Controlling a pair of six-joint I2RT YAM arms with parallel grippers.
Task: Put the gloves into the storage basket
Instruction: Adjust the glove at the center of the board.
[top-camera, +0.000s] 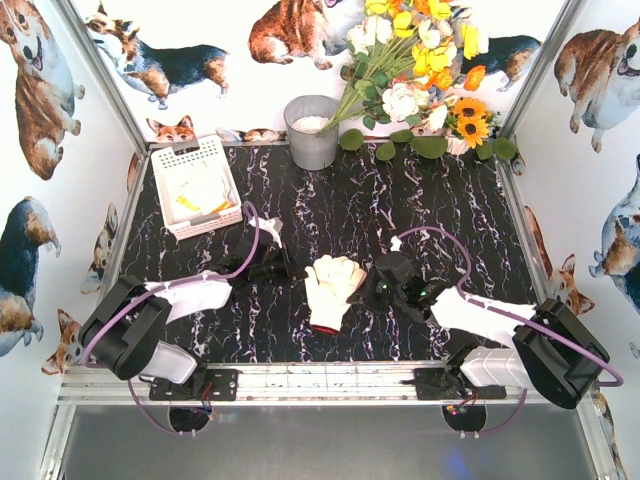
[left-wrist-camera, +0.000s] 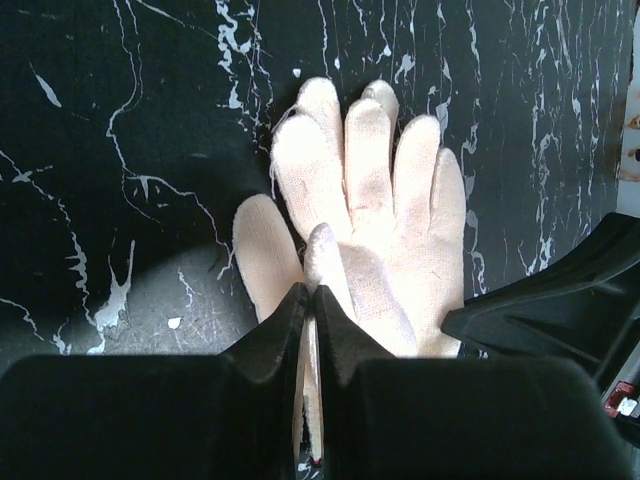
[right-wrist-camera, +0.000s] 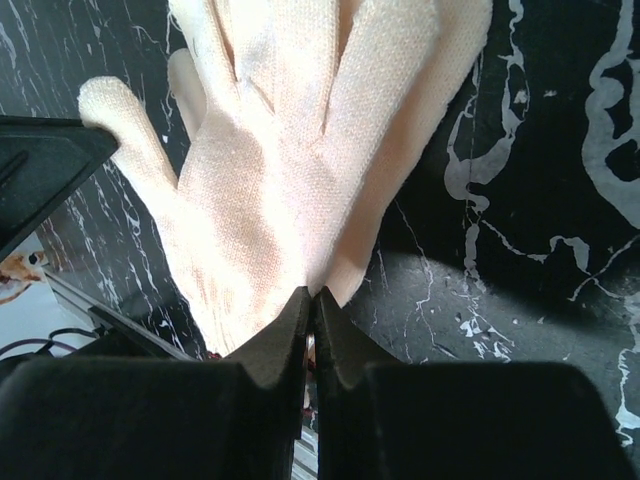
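Two white knit gloves (top-camera: 331, 283) lie stacked at the middle of the black marbled table, fingers pointing away, a red cuff edge (top-camera: 325, 327) toward me. My left gripper (top-camera: 288, 272) is shut on the left side of the gloves; in the left wrist view its jaws (left-wrist-camera: 310, 292) pinch a fold of white glove (left-wrist-camera: 380, 200). My right gripper (top-camera: 376, 290) is shut on the right side; in the right wrist view it (right-wrist-camera: 311, 293) bites the glove's (right-wrist-camera: 290, 150) lower edge. The white lattice storage basket (top-camera: 172, 160) stands at the back left and holds white and yellow gloves (top-camera: 200, 195).
A grey metal bucket (top-camera: 312, 130) stands at the back centre, with a bouquet of yellow, white and orange flowers (top-camera: 420, 60) leaning to its right. Walls with dog pictures close in the table on three sides. A metal rail (top-camera: 330, 380) runs along the near edge.
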